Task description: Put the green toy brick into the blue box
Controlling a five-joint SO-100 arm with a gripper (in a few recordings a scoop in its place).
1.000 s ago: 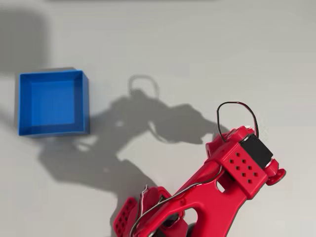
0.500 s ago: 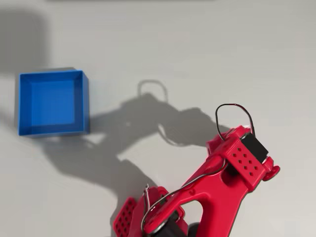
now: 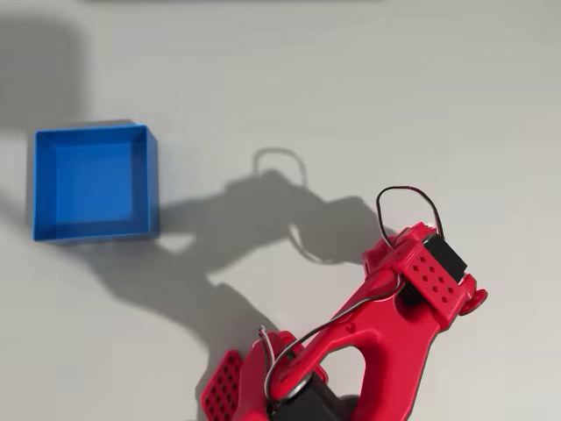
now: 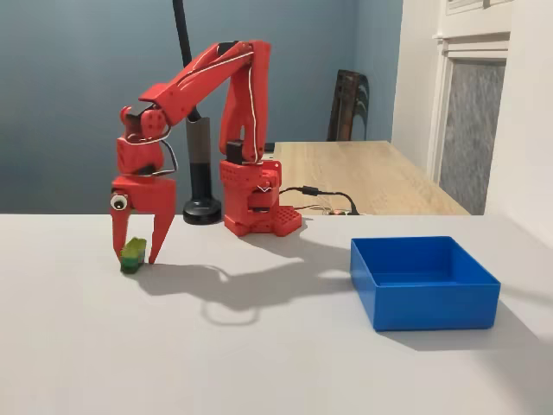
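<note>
overhead view: the blue box (image 3: 95, 182) sits near the left edge of the pale table (image 3: 351, 88), open top up, its blue floor bare. the red arm (image 3: 386, 333) comes in from the bottom edge and reaches up and to the right, a thin black cable looping above its wrist. its shadow spreads across the middle of the table toward the box. a wide stretch of bare table lies between the arm's wrist and the box. the arm's own body covers the fingers here, so from above i cannot tell how they stand.

fixed view: the gripper (image 4: 135, 255) points straight down at the left side of the table, tips at or just above the surface. the green toy brick (image 4: 132, 253) sits between the two red fingers, low at their tips and looking slightly tilted. the fingers are spread a little, close on either side of the brick; whether they actually press it i cannot tell. the blue box (image 4: 423, 283) stands well apart to the right, with open table between them.
</note>
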